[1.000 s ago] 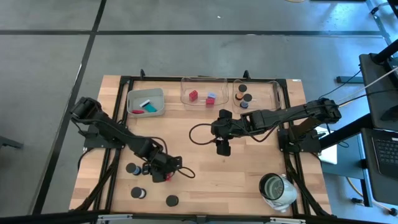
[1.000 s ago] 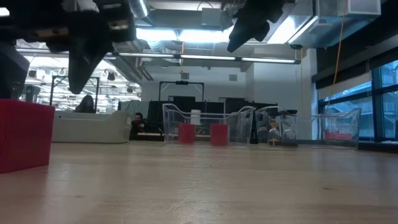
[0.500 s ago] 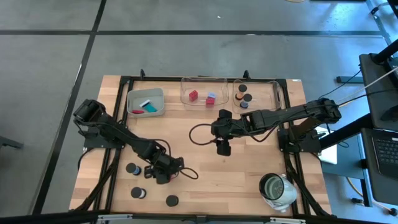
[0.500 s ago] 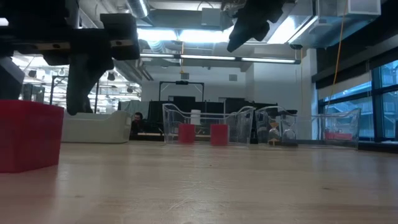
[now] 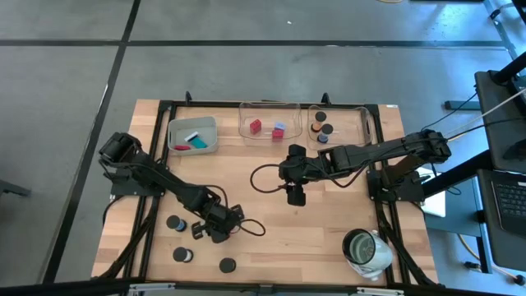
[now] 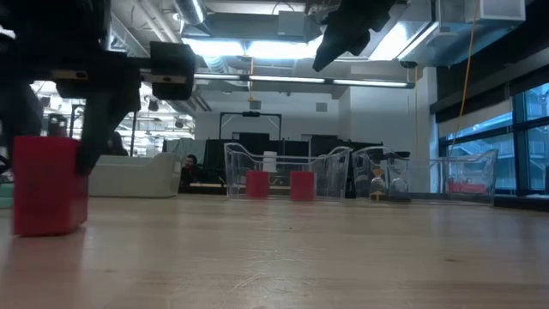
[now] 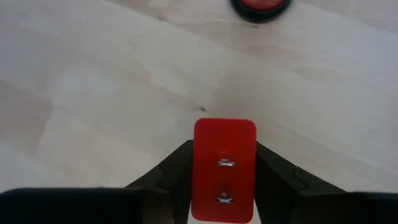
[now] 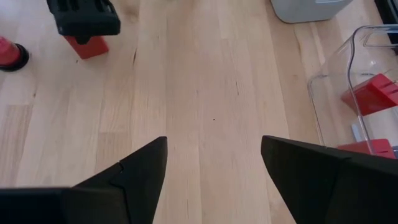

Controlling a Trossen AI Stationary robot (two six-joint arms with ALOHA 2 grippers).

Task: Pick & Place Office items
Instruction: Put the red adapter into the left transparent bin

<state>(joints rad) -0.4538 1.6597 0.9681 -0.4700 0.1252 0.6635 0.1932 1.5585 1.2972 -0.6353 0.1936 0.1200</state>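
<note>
At the table's (image 5: 271, 230) front left, the left gripper (image 5: 218, 233) is down at the wood with both fingers (image 7: 177, 171) pressed against the sides of a red block (image 7: 224, 168), which stands on the table; black caps (image 5: 174, 223) lie just beside it. At mid-table the right gripper (image 5: 295, 196) hangs in the air, fingers (image 8: 134, 171) apart and holding nothing. More items sit in the grey tray (image 5: 192, 134) and clear trays (image 5: 267, 121) along the far edge.
</note>
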